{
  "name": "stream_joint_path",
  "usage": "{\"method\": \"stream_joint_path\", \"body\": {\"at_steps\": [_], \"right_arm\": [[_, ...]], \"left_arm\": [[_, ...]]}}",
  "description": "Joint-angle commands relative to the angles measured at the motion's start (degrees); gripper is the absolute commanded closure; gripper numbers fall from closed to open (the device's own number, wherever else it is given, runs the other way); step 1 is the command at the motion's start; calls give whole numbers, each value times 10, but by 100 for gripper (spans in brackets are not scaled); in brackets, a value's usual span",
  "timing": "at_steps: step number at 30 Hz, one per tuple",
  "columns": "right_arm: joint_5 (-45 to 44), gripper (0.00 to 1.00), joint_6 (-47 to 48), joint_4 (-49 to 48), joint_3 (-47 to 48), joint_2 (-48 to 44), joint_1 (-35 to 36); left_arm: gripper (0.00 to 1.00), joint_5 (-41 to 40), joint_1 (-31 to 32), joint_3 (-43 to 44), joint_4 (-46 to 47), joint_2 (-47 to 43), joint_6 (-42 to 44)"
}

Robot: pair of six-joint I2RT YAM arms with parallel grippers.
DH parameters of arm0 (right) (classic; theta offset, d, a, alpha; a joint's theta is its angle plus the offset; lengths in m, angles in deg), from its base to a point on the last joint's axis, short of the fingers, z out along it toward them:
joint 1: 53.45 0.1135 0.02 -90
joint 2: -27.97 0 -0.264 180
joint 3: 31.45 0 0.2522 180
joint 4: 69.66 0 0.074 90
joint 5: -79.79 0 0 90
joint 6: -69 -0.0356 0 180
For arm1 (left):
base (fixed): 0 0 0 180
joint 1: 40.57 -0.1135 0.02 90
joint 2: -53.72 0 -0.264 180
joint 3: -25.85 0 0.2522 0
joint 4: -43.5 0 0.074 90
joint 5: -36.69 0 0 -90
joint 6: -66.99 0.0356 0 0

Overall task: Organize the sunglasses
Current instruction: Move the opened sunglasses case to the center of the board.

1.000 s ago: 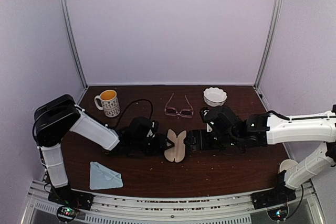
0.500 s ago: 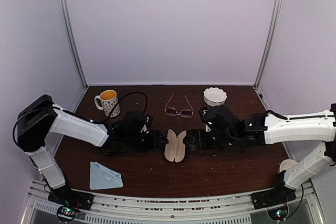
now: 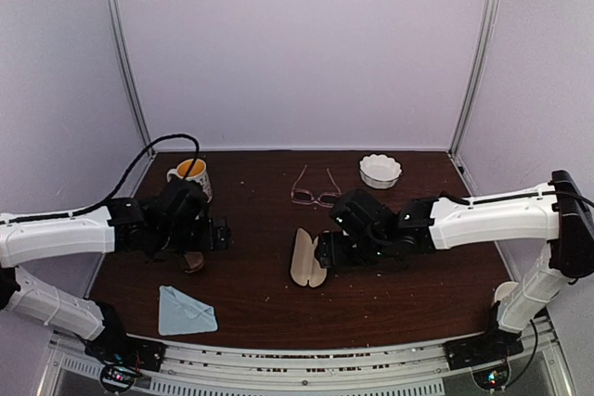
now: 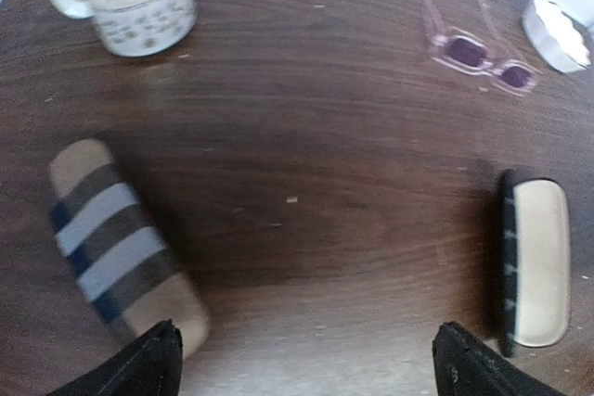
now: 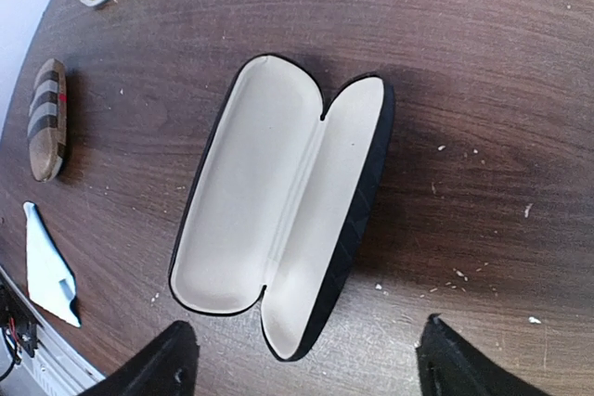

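The left claw point(image 4: 311, 364) and the right claw point(image 5: 311, 359) both stand wide apart, holding nothing. The thin pink-framed glasses with purple-tinted lenses point(image 3: 316, 194) lie ahead of the right claw, beyond the open black oblong case with cream lining point(image 5: 278, 210). We should reach down to this case and close softly on its side.

My dark wooden worktop point(image 3: 260, 294) carries a patterned mug point(image 3: 192, 180) at the far left, pink-framed glasses point(image 3: 316, 194) unfolded at the far middle, a white bowl point(image 3: 380, 171) far right, an open black case point(image 3: 308, 257) centrally, a striped case point(image 4: 121, 243) to its left, and a blue cloth point(image 3: 186, 311) near me.
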Motion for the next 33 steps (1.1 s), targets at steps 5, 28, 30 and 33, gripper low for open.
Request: {"method": "stream_joint_path", "body": {"at_steps": [5,28,30,33], "right_arm": [[-28,32,27,42,64,58,1],[-33,81,40,65,83,159,-23],[-29,83,39,58,76,162,-23],[-24,86,38,51,69,166,-24]], "left_arm": [[2,-20,-108,-90,-94,-74,67],[5,108,-212,-71,25,76,160],[3,108,-212,-70,27,72,160],[2,103,-212,-63,18,72,157]]}}
